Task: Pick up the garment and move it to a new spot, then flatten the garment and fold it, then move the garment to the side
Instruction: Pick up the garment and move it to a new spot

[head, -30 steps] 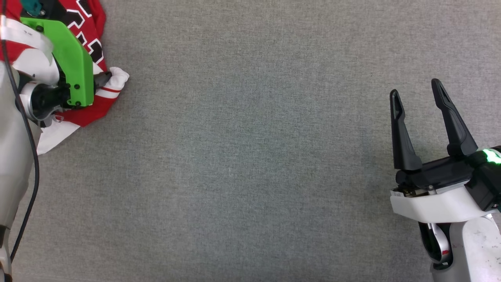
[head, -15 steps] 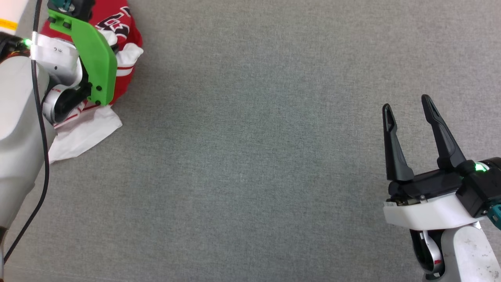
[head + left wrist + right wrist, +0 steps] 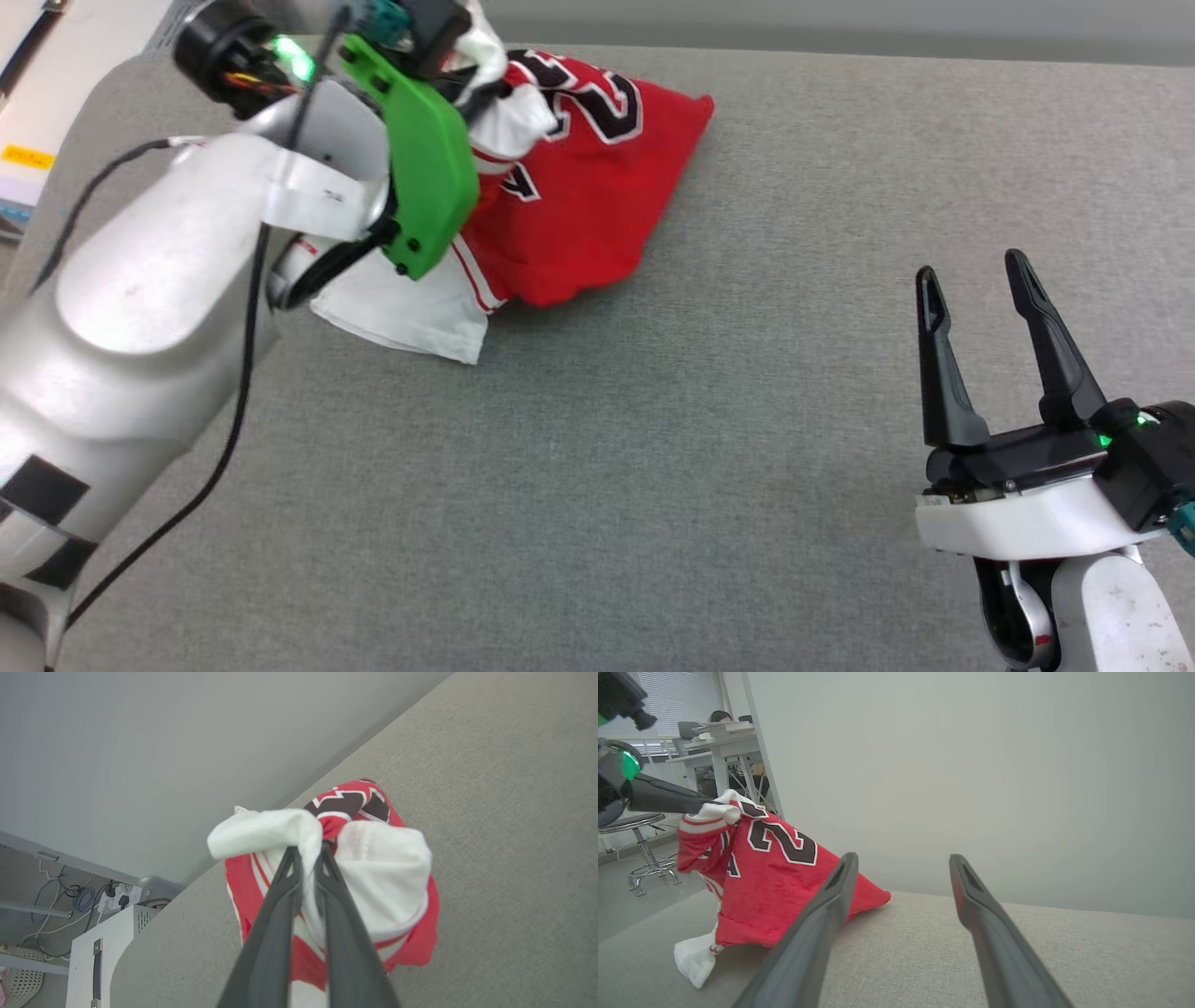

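The garment (image 3: 583,210) is a red jersey with black white-edged numbers and white sleeves. It hangs in a bunched cone from my left gripper (image 3: 306,851), which is shut on a white sleeve fold. Its lower red corner and a white sleeve rest on the grey table (image 3: 653,467). In the right wrist view the garment (image 3: 775,877) is pulled up to the left by my left gripper (image 3: 707,807). In the head view my left gripper (image 3: 476,79) is partly hidden behind its green bracket. My right gripper (image 3: 971,266) stands open and empty at the lower right, well away from the cloth.
The table's far edge (image 3: 934,58) runs along the top of the head view, with a pale wall behind. A white cabinet (image 3: 100,947) and cables lie beyond the table's left end. A stool (image 3: 642,858) and desks stand off to that side.
My left gripper has shut on the white sleeve and raised the garment, carrying it rightward. The head view has shifted too. My right gripper has stayed open.
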### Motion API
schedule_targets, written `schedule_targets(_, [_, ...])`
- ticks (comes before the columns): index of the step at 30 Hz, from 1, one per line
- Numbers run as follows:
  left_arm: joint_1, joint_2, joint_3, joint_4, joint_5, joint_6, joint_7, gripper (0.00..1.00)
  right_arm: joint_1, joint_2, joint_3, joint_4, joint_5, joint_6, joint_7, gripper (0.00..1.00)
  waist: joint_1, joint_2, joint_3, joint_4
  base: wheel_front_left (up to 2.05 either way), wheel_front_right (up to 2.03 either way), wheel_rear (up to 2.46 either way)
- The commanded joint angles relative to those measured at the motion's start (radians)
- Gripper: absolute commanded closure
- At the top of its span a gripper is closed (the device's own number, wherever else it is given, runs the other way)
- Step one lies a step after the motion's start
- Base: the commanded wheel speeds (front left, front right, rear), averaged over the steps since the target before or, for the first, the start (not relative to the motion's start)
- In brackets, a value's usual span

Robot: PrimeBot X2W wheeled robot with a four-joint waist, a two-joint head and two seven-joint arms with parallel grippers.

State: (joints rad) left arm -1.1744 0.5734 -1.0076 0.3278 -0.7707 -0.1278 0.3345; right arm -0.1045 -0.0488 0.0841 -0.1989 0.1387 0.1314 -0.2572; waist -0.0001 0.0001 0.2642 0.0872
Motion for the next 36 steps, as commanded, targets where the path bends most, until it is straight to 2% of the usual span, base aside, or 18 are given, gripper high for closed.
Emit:
schedule_targets(1, [-0.024, -0.024, -0.021, -0.012, 0.009, -0.003, -0.016, 1.0, 0.004, -0.002, -0.005, -0.002, 0.014, -0.001, -0.005, 0.0, 0.0001, -0.0001, -0.011, -0.062, 0.0, 0.0, 0.0])
schedule_targets(13, [-0.058, -0.233, -0.236, 0.01, -0.006, -0.003, -0.115, 1.0, 0.004, -0.002, -0.036, -0.007, 0.057, -0.001, -0.005, 0.0, 0.0001, -0.0001, 0.019, -0.218, 0.0, 0.0, 0.0])
schedule_targets(17, [0.013, -0.308, -0.266, 0.048, -0.028, -0.003, -0.133, 1.0, 0.003, -0.002, -0.045, -0.011, 0.067, -0.001, -0.005, 0.0, 0.0001, -0.0001, 0.036, -0.252, 0.0, 0.0, 0.0])
schedule_targets(23, [0.184, -0.419, -0.272, 0.082, 0.025, -0.003, -0.117, 1.0, -0.004, -0.002, -0.06, -0.017, 0.076, -0.001, -0.005, 0.0, 0.0001, -0.0001, 0.068, -0.266, 0.0, 0.0, 0.0])
schedule_targets(28, [0.302, -0.461, -0.272, 0.08, 0.086, -0.003, -0.072, 1.0, -0.018, -0.001, -0.056, -0.012, 0.076, -0.001, -0.005, 0.0, 0.0001, -0.0001, 0.081, -0.268, 0.0, 0.0, 0.0])
schedule_targets(32, [0.338, -0.472, -0.273, 0.104, 0.135, -0.003, -0.08, 1.0, -0.021, -0.001, -0.052, -0.008, 0.073, -0.001, -0.005, 0.0, 0.0001, -0.0001, 0.075, -0.262, 0.0, 0.0, 0.0])
schedule_targets(33, [0.341, -0.475, -0.273, 0.111, 0.145, -0.003, -0.093, 0.77, -0.02, -0.001, -0.05, -0.007, 0.071, -0.001, -0.005, 0.0, 0.0001, -0.0001, 0.072, -0.259, 0.0, 0.0, 0.0])
schedule_targets(34, [0.343, -0.479, -0.273, 0.116, 0.159, -0.003, -0.114, 0.17, -0.017, -0.001, -0.05, -0.005, 0.069, -0.001, -0.005, 0.0, 0.0001, -0.0001, 0.065, -0.254, 0.0, 0.0, 0.0])
schedule_targets(35, [0.343, -0.483, -0.273, 0.12, 0.158, -0.003, -0.141, 0.0, -0.015, -0.001, -0.051, -0.004, 0.067, -0.001, -0.005, 0.0, 0.0001, -0.0001, 0.06, -0.25, 0.0, 0.0, 0.0])
schedule_targets(36, [0.341, -0.489, -0.273, 0.126, 0.151, -0.003, -0.178, 0.0, -0.01, -0.001, -0.053, -0.001, 0.065, -0.001, -0.005, 0.0, 0.0001, -0.0001, 0.049, -0.242, 0.0, 0.0, 0.0])
